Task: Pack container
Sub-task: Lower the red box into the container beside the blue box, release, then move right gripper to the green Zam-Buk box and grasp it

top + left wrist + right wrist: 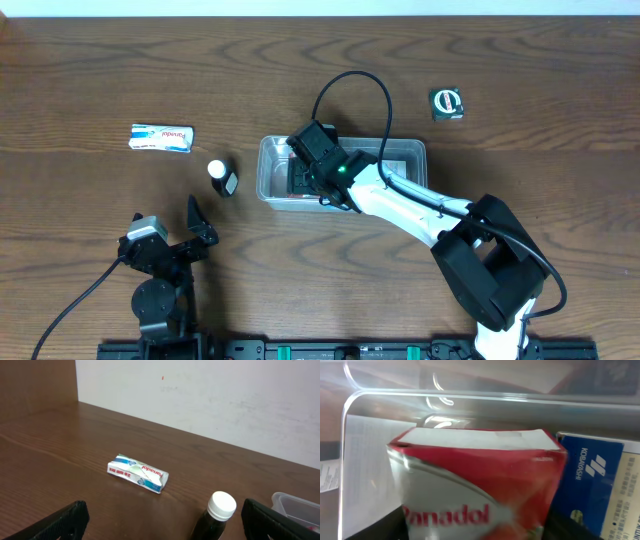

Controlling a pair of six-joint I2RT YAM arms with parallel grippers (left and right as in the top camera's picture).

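Note:
The clear plastic container (405,150) stands at mid-table; its corner also shows in the left wrist view (295,505). My right gripper (308,172) reaches down into its left half. In the right wrist view (477,530) the fingers are opening around a red and white Panadol box (480,475), upright inside the container wall (470,402). A blue box (592,485) lies to its right in the container. My left gripper (197,228) is open and empty near the front left (165,525).
A dark bottle with a white cap (222,177) stands left of the container, just ahead of my left fingers (216,517). A white and blue Panadol packet (160,137) lies at the far left (137,473). A small dark green item (447,103) lies behind the container's right end.

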